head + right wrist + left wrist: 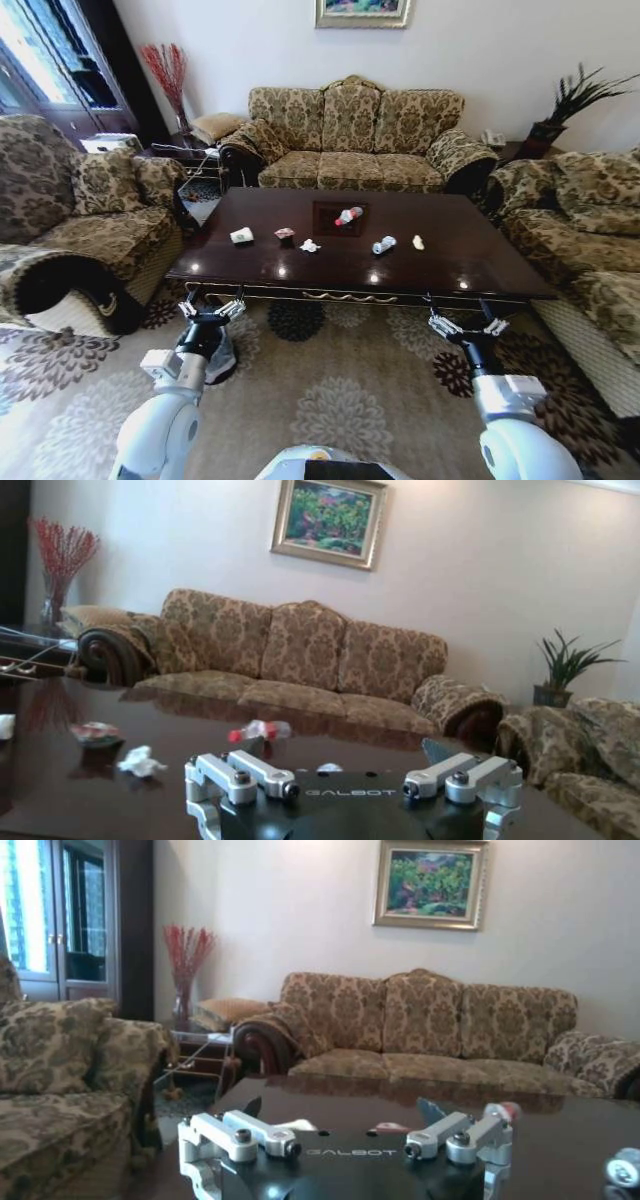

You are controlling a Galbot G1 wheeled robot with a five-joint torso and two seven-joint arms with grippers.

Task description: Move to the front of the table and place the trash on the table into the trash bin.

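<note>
1. Trash (310, 245) lies scattered on the surface (450, 262), ahead of both your hands and untouched by either.
2. Your left hand (211, 309) hangs spread wide and empty just short of the surface's near edge, over the carpet (340, 390).
3. Your right hand (467, 325) sits level with it, also spread wide and empty, near the same edge.
4. Ahead of the left hand you have a white wad (241, 236), then a small reddish wrapper (285, 234) and a crumpled paper bit.
5. Ahead of the right hand lie a crushed clear bottle (384, 244) and a pale scrap (418, 242).
6. Farther out, between the two hands, a bottle with a red cap (348, 215) rests on the centre inlay.
7. Beyond the surface stands a patterned sofa (355, 135); armchairs (70, 220) flank both sides.
</note>
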